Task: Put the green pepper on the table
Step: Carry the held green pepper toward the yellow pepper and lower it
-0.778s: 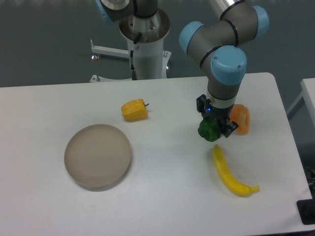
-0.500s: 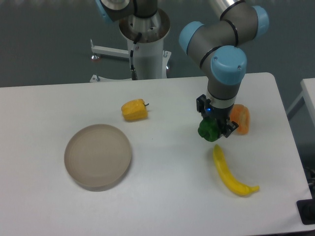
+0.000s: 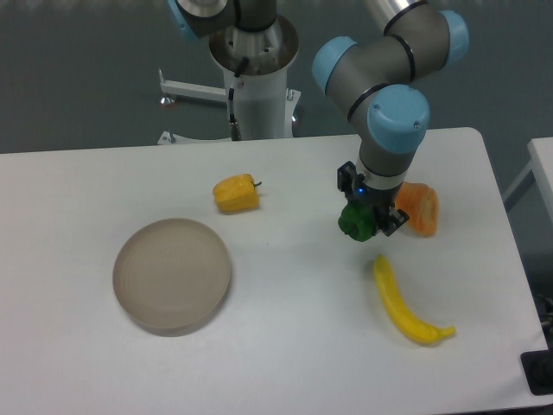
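The gripper [image 3: 366, 220] pinches the green pepper [image 3: 356, 222] between its fingers, right of centre over the table [image 3: 285, 346]; whether the pepper touches the surface cannot be told. An orange item [image 3: 420, 208] lies just right of it and a long yellow one [image 3: 404, 303] just nearer. Released from any height, the lumpy pepper may roll into either neighbour.

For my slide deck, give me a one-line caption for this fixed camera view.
Pincer shut on the green pepper over the white table, between an orange vegetable and a yellow pepper.
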